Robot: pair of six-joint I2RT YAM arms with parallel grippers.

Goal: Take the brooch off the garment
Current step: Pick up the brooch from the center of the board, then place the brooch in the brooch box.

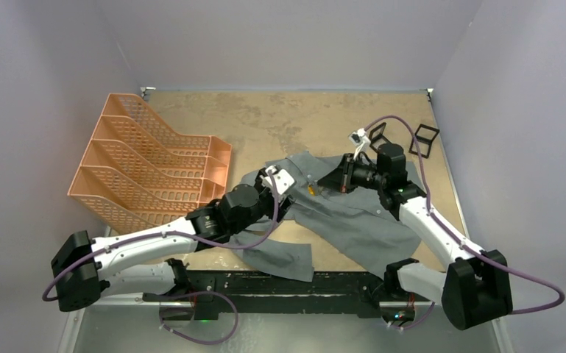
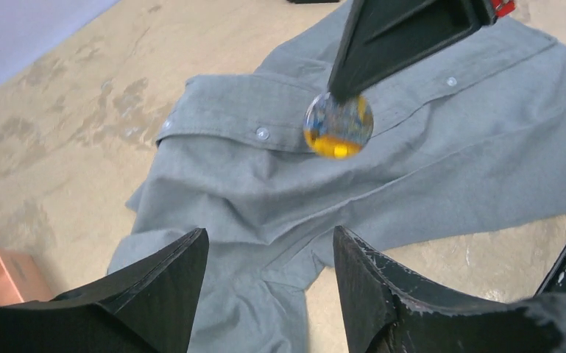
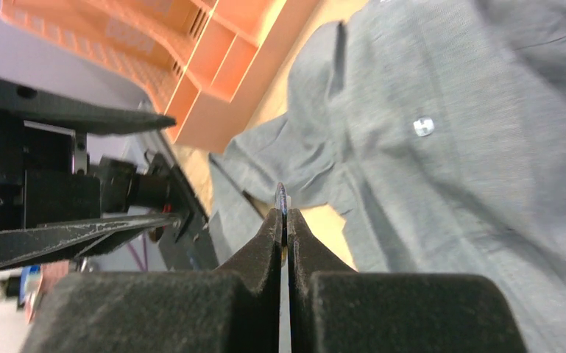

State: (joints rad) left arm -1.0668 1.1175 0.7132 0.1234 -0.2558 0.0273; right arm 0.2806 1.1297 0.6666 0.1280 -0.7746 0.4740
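Worn tan table [image 1: 265, 118], pale walls. My right gripper [image 3: 283, 220] is clamped on the brooch [image 3: 281, 200], pinching the thin round disc edge-on by its rim, high above the garment [image 1: 353, 220] at mid-table. The pin has cleared the cloth. My left gripper [image 2: 269, 254] hangs over the shirt, jaws spread wide, nothing held. Brooch looks light, stiff and slick, so little purchase. Shirt is limp and likely tents. Orange tray [image 1: 147, 162] far left.

Right tool [image 3: 283, 215] pinched tight; left tool [image 2: 269, 243] wide apart, facing it.
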